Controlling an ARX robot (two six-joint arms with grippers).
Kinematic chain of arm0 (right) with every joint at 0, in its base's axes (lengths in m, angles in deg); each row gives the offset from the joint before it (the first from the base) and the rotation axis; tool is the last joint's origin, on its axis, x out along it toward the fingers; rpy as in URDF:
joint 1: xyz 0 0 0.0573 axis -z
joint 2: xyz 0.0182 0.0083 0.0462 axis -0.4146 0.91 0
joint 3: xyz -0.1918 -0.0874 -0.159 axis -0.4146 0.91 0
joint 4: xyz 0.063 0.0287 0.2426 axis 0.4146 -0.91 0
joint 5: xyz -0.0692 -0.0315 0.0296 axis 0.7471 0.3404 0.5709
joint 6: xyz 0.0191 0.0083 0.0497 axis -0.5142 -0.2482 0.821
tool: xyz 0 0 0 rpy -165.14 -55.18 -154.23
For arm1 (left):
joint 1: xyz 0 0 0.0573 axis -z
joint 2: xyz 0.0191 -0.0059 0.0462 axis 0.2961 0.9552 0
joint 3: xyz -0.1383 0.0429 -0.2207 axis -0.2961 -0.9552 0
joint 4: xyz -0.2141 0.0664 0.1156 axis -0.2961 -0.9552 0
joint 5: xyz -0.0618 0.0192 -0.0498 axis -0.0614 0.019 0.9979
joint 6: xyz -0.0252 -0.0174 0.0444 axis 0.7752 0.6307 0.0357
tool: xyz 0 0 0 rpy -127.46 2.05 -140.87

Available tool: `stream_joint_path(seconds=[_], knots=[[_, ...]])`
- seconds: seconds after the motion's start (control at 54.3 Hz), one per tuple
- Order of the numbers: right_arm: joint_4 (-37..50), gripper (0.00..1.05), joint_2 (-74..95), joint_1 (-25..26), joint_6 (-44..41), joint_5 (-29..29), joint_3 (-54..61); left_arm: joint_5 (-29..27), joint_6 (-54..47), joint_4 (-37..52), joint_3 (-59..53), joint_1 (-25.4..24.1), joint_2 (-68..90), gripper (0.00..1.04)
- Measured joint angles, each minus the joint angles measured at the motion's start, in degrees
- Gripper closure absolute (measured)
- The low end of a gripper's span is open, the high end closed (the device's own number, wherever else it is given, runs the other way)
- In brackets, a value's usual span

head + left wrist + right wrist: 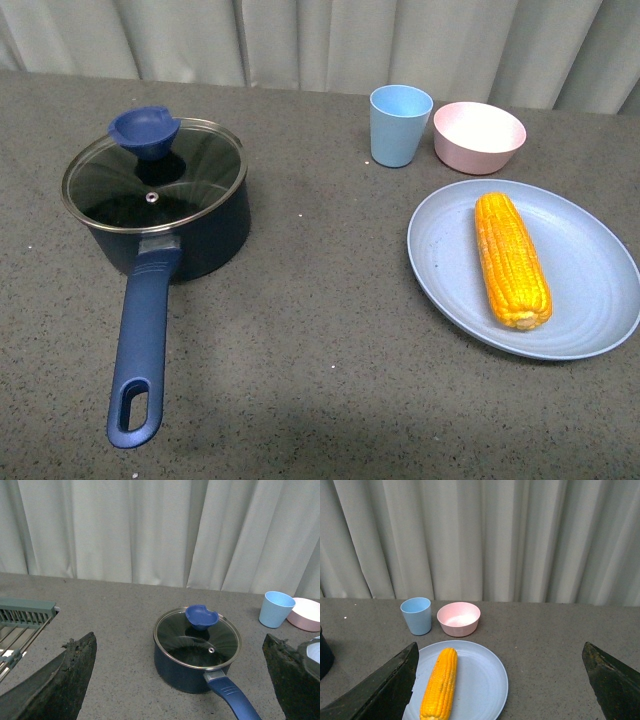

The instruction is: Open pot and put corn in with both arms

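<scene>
The dark navy pot (190,235) stands at the left of the grey table, its glass lid (155,180) on, with a blue knob (145,132) and a long blue handle (140,355) pointing toward me. The yellow-orange corn (511,260) lies on a blue plate (590,300) at the right. Neither arm shows in the front view. My left gripper (180,680) is open, well back from the pot (190,672). My right gripper (500,680) is open and empty, back from the corn (440,682).
A light blue cup (400,125) and a pink bowl (479,137) stand behind the plate. A grey-green rack (22,617) shows beside the pot in the left wrist view. Pale curtains hang behind the table.
</scene>
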Motion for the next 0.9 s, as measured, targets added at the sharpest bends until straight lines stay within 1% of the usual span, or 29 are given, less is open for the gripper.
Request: stream_joint_path(seconds=[0.368, 0.405, 0.442, 0.46, 0.497, 0.516, 0.534, 0.571, 0.663, 0.7, 0.718, 0.755, 0.773, 0.81, 0.884, 0.902], knots=[[0.00, 0.09, 0.00, 0.00, 0.00, 0.00, 0.00, 0.00, 0.00, 0.00, 0.00, 0.00, 0.00, 0.06], [0.00, 0.09, 0.00, 0.00, 0.00, 0.00, 0.00, -2.19, 0.02, -0.24, 0.07, 0.70, 0.39, 0.06], [0.00, 0.09, 0.00, 0.00, -0.02, -0.02, 0.00, -10.36, 0.46, -1.03, 0.28, 3.17, 2.16, 0.06], [0.00, 0.09, 0.00, 0.00, -0.02, -0.02, 0.00, -12.35, 0.55, -1.01, 0.31, 3.76, 2.84, 0.06], [0.00, 0.09, 0.00, 0.00, 0.00, 0.02, 0.00, -18.47, 1.09, -0.57, 0.39, 5.42, 5.86, 0.06], [0.00, 0.09, 0.00, 0.00, 0.00, 0.07, 0.00, -20.04, 1.14, 0.02, 0.39, 5.84, 7.30, 0.06], [0.00, 0.09, 0.00, 0.00, 0.00, 0.07, 0.00, -20.26, 1.14, 0.42, 0.39, 5.92, 8.02, 0.06], [0.00, 0.09, 0.00, 0.00, -0.02, 0.00, 0.00, -20.35, 1.36, 2.89, 0.39, 5.97, 10.97, 0.06], [0.00, 0.09, 0.00, 0.00, -0.02, -0.02, 0.00, -18.32, 2.56, 10.58, 0.87, 4.72, 19.10, 0.06], [0.00, 0.09, 0.00, 0.00, -0.02, -0.04, 0.00, -17.49, 2.86, 16.02, 1.14, 4.09, 24.52, 0.06], [0.00, 0.09, 0.00, 0.00, 0.00, -0.02, 0.00, -17.25, 2.93, 17.40, 1.22, 3.98, 25.92, 0.06], [0.00, 0.09, 0.00, 0.00, -0.02, 0.00, 0.00, -16.20, 3.54, 23.52, 1.88, 3.56, 32.44, 0.06], [0.00, 0.09, 0.00, 0.00, 0.00, 0.00, 0.00, -15.69, 3.78, 25.00, 2.08, 3.52, 34.14, 0.06], [0.00, 0.09, 0.00, 0.00, 0.00, 0.00, 0.02, -14.49, 4.17, 31.39, 3.17, 3.41, 41.18, 0.06], [0.00, 0.09, 0.00, 0.00, 0.00, 0.00, 0.00, -13.75, 4.61, 42.38, 5.97, 3.41, 54.01, 0.06], [0.00, 0.09, 0.00, 0.00, 0.00, 0.00, 0.02, -13.64, 4.70, 43.85, 6.45, 3.41, 55.82, 0.06]])
